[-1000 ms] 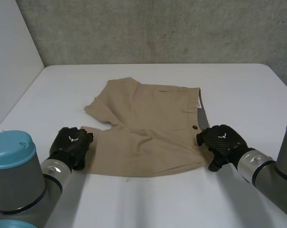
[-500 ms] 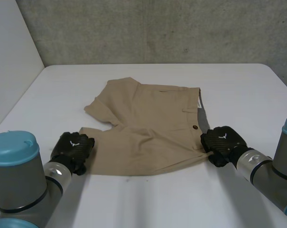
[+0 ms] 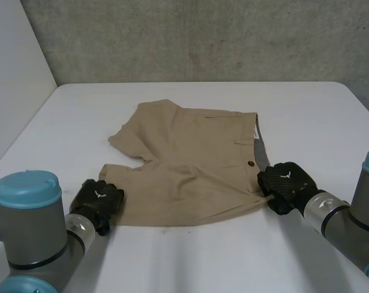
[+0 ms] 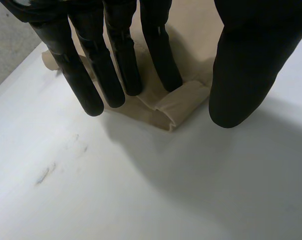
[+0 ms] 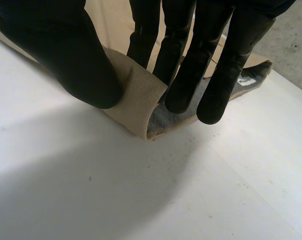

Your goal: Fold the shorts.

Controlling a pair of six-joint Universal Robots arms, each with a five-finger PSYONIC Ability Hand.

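I see the left hand (image 3: 97, 198) part-open over a hem corner of the shorts (image 3: 190, 159), the right hand (image 3: 285, 183) pinching their waistband corner.

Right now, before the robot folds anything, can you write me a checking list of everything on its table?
Surface: white table, a few faint marks near the cloth's edge.
Job's things: tan shorts spread flat, waistband toward the robot's right, legs toward its left.
Clutter: nothing seen.
Hands: left hand is part-open over the near leg's hem corner, thumb apart from the fingers; right hand pinches the near waistband corner, turned up to show grey lining.
Cables: nothing seen.
Surroundings: grey concrete wall behind the table, white panel on the robot's left.
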